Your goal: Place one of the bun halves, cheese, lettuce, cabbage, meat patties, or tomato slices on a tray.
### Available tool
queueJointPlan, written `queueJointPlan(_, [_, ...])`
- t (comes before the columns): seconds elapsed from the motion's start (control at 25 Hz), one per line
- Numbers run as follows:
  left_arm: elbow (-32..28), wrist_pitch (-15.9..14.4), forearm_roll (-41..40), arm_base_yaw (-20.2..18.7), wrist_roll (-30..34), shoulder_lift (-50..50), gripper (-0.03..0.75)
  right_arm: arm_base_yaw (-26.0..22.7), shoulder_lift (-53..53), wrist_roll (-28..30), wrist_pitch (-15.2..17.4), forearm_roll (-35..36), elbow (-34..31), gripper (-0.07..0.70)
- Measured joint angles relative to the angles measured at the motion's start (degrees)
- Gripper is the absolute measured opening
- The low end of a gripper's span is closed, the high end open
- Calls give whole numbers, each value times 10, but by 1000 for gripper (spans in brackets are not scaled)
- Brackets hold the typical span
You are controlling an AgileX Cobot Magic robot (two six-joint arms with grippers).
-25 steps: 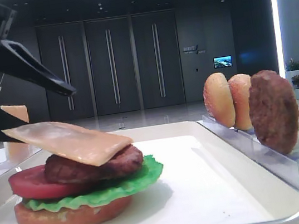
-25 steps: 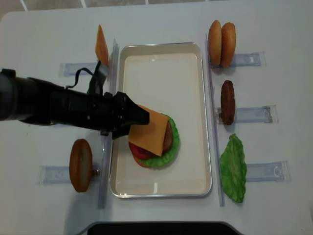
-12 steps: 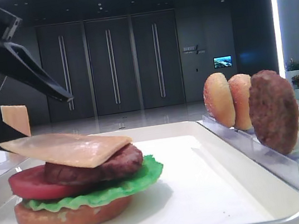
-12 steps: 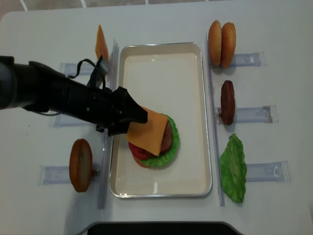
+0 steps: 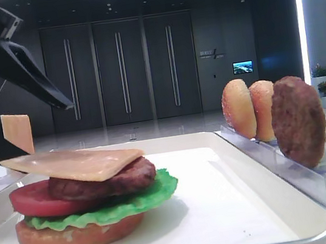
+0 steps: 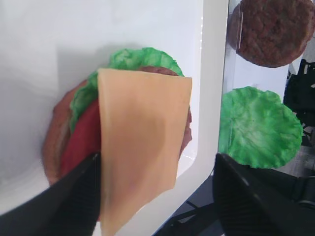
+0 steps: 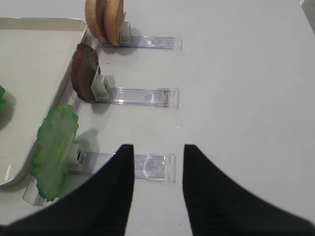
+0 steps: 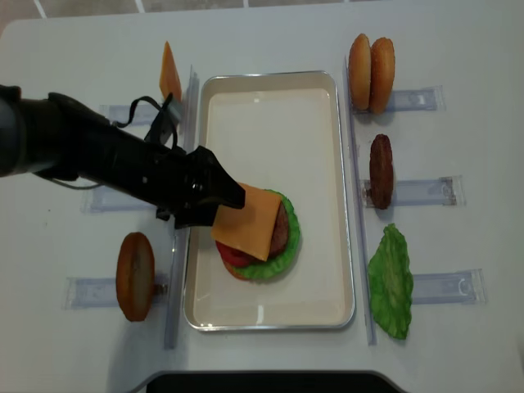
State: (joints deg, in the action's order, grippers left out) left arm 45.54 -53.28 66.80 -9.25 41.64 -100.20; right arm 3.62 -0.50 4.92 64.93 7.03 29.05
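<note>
on the white table [image 8: 270, 33] the cheese [image 8: 250, 221] lies tilted atop the burger stack in the tray [image 8: 270, 98], left gripper [image 8: 214, 195] open around its edge and could knock it off.

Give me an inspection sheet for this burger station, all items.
Surface: white table.
Job's things: cheese lies on the patty, tomato, lettuce and bun stack in the tray; spare slice, buns, patty and lettuce stand in clear racks.
Clutter: nothing seen.
Claws: left claw open above the cheese edge; right claw open, empty.
Cables: black cable on left arm.
Surroundings: dark hall, doors.
</note>
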Motion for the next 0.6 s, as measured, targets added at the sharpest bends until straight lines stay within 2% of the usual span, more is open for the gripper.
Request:
queueJointPlan(0.44, [54,-5,-134,0,-138,28,517,0,0,0,0,0,0,239])
queueJointPlan(0.6, [85,-23,-167,0,-167,28,517,0,0,0,0,0,0,239])
